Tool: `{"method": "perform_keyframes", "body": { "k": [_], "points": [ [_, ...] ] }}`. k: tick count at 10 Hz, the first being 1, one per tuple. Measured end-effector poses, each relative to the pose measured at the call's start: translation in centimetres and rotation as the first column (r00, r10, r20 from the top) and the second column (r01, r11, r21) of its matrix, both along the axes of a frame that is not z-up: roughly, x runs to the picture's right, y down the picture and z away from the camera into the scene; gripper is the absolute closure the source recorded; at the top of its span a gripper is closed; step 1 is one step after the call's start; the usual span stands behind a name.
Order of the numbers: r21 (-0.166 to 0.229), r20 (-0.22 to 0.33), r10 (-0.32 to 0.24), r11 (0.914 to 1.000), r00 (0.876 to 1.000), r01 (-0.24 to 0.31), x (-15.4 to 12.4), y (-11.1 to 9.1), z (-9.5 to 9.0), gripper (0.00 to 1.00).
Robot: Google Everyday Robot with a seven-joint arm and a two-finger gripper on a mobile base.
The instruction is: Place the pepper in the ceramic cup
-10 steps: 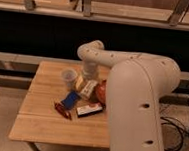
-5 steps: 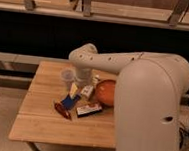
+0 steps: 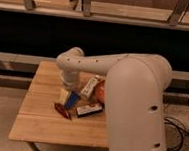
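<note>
- The white arm reaches from the lower right of the frame to centre-left, then bends down over the wooden surface.
- The end effector sits low at centre-left, above the cluster of items; whether it is open or closed cannot be told.
- The pepper lies on the surface below the end effector, beside the flat blue rectangle.
- The ceramic cup cannot be made out; the wrist covers that area.
- The red, white and black box lies right of the pepper.
- The white bottle and orange bowl sit above the box.

Red pepper, white pincer above tan table
</note>
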State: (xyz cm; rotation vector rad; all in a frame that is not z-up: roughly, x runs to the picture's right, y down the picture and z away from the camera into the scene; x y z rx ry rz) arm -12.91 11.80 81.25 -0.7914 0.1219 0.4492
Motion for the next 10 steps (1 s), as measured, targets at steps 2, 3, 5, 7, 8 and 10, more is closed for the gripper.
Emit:
{"method": "perform_keyframes", "body": {
  "k": [2,3,5,7,8,10],
  "points": [
    [-0.038,0.019,-0.032,0.9987,0.999,0.033,-0.4,1.4,-0.2,0.2],
    [-0.038,0.018,-0.032,0.9988,0.999,0.032,-0.4,1.4,-0.2,0.2],
    [-0.037,0.019,-0.034,0.9987,0.999,0.035,-0.5,1.4,-0.2,0.2],
    [-0.039,0.036,-0.087,0.9953,0.996,0.088,-1.9,1.7,0.0,0.2],
    [-0.04,0.059,-0.127,0.9908,0.99,0.129,-3.5,2.1,-0.1,0.2],
    [-0.046,0.104,-0.187,0.9802,0.977,0.192,-6.2,3.0,-0.5,0.2]
  ]
}}
